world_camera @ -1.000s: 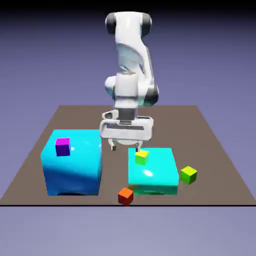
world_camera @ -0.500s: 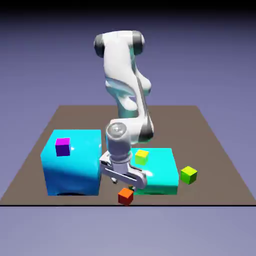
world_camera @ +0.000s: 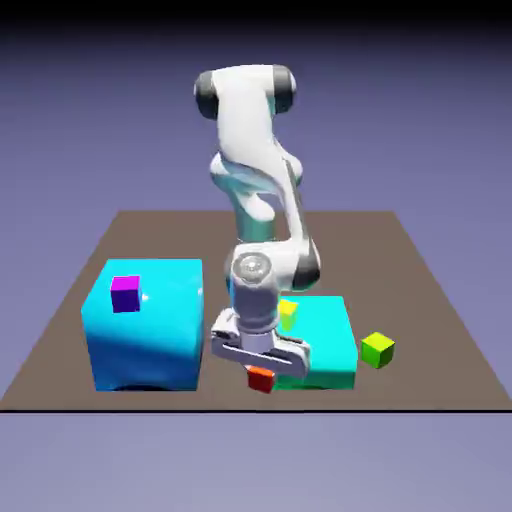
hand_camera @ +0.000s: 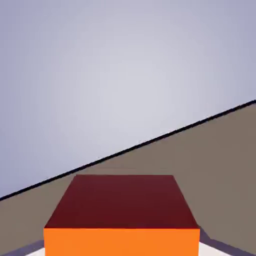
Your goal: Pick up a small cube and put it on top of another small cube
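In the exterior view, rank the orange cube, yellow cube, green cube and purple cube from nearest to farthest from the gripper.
1. orange cube, between the jaws of the gripper.
2. yellow cube, on the low cyan block, just behind the hand.
3. green cube, on the table, toward the view's right.
4. purple cube, on the tall cyan block, toward the view's left.

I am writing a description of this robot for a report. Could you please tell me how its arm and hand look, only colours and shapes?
The arm is glossy white, built from rounded, thick segments with dark grey caps at the joints. A round light-grey disc sits on the wrist. The hand is a wide, flat white-grey bar with darker edges. No cables or markings can be seen.
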`<state>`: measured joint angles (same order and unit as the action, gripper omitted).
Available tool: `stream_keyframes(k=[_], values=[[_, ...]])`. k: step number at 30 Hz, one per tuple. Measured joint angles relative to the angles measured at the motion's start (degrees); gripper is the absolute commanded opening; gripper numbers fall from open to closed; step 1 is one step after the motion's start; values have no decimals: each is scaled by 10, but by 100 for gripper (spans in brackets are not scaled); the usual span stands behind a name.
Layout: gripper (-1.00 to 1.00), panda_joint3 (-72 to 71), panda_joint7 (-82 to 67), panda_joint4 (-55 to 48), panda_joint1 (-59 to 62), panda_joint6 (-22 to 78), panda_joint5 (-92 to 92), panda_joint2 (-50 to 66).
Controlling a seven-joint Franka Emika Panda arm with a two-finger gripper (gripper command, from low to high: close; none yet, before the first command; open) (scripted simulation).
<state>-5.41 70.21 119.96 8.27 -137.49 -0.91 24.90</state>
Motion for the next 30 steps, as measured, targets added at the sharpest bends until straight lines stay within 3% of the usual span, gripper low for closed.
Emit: stream_keyframes(k=[9,22,26,27,30], values=[[-100,147,201,-126,10,131,54,-63],[-100,35,352,-91,269,294,101,-231],[-100,31,346,-37,254,219,106,-211],[100,30,345,-19,250,196,108,-205],[100,31,347,-37,252,221,105,-211]])
